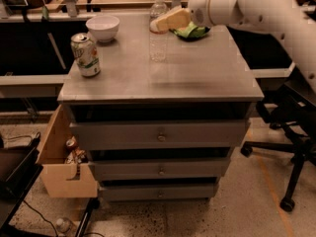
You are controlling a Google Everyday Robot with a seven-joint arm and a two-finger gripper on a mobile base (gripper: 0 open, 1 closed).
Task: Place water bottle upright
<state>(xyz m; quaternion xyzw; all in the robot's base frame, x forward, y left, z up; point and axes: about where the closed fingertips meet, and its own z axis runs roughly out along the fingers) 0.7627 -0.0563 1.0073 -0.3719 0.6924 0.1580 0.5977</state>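
Observation:
The water bottle (pixel 158 46) is a small clear plastic bottle. It stands upright on the grey cabinet top (pixel 197 68), near the back middle. Its top shows above my gripper and its lower body below it. My gripper (pixel 165 21) is at the end of the white arm that reaches in from the upper right. It sits across the bottle's upper part, in front of or against it. I cannot tell whether it touches the bottle.
A green-and-white soda can (pixel 85 55) stands at the front left and a white bowl (pixel 102 27) behind it. A green snack bag (pixel 190 32) lies under the arm. A cardboard box (pixel 64 174) with items stands on the floor at the cabinet's lower left. An office chair base (pixel 291 152) stands to the right.

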